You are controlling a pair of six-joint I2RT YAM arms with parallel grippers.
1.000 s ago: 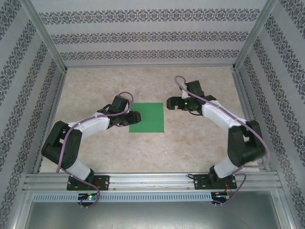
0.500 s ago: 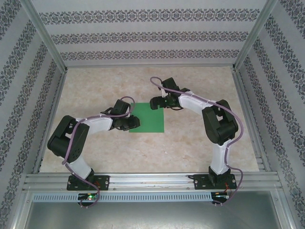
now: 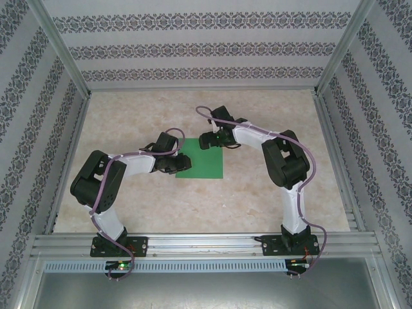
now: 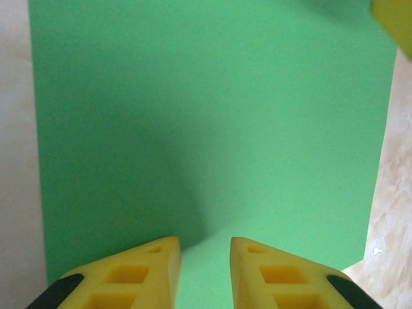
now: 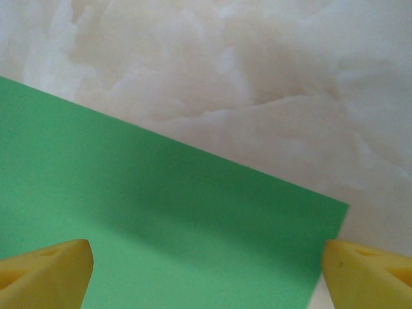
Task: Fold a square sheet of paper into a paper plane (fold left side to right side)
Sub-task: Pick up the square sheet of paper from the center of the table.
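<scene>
The square sheet of paper (image 3: 203,162) lies flat and bright green on the marbled table. My left gripper (image 3: 183,163) hovers over its left edge. In the left wrist view the yellow fingers (image 4: 151,270) stand a narrow gap apart, with the sheet (image 4: 212,116) showing through the left gripper (image 4: 205,248). My right gripper (image 3: 206,140) is above the sheet's far edge. In the right wrist view the right gripper (image 5: 206,251) is wide open, spanning the sheet (image 5: 161,232) near one corner. Nothing is held.
The marbled table (image 3: 257,193) is fenced by aluminium rails and patterned walls (image 3: 193,48). A yellow fingertip of the right gripper (image 4: 394,19) shows at the far corner in the left wrist view. The right arm's elbow (image 3: 286,161) stands just right of the sheet.
The right arm swung left from beside the sheet to above its far edge. The left gripper stayed over the sheet's left edge and its fingers narrowed.
</scene>
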